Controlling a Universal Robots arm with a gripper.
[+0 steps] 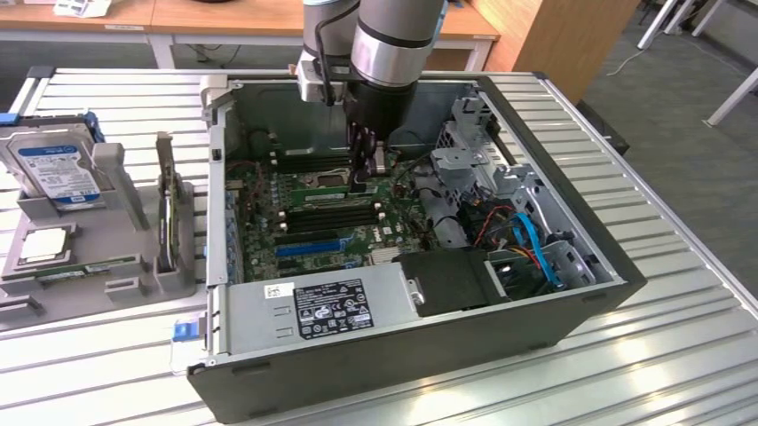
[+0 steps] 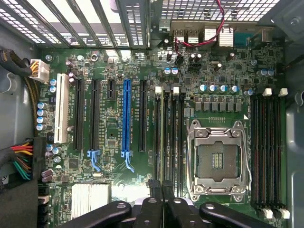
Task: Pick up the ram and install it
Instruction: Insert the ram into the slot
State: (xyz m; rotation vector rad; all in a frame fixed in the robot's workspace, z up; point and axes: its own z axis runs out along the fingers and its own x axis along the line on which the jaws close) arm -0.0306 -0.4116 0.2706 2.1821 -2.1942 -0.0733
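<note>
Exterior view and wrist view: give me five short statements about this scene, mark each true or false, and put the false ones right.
1. The gripper is down inside the open computer case. True.
2. It stands wide open. False: it is shut on the ram.
3. The hard drive is mounted in the case. False: it stands in the grey fixture, to the exterior view's left of the case.
4. The long blue slot holds no card. True.
5. The CPU socket holds a processor. False: it is bare.
</note>
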